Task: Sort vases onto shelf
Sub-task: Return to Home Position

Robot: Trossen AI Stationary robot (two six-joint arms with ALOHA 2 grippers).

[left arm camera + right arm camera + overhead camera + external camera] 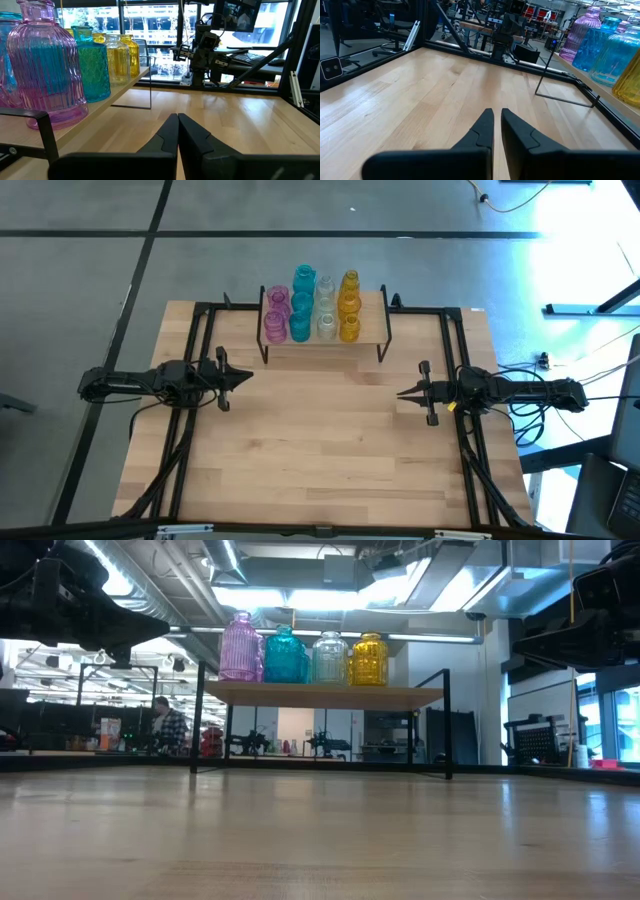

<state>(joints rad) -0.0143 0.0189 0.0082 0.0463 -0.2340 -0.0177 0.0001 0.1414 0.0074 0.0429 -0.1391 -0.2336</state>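
Every one of the vases (312, 306) stands on the shelf (372, 335) at the desk's (320, 450) far edge, grouped pink, teal, clear, amber. Left tool (247, 377) and right tool (402, 393) hover at the sides, fingers pinched together, empty. Sorting looks finished.

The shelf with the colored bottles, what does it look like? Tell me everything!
The shelf is a small light-wood board on thin black metal legs, standing level at the table's far edge, between the two arms. The vases stand upright on it in color rows: pink, teal, clear, yellow. Neither gripper touches it.
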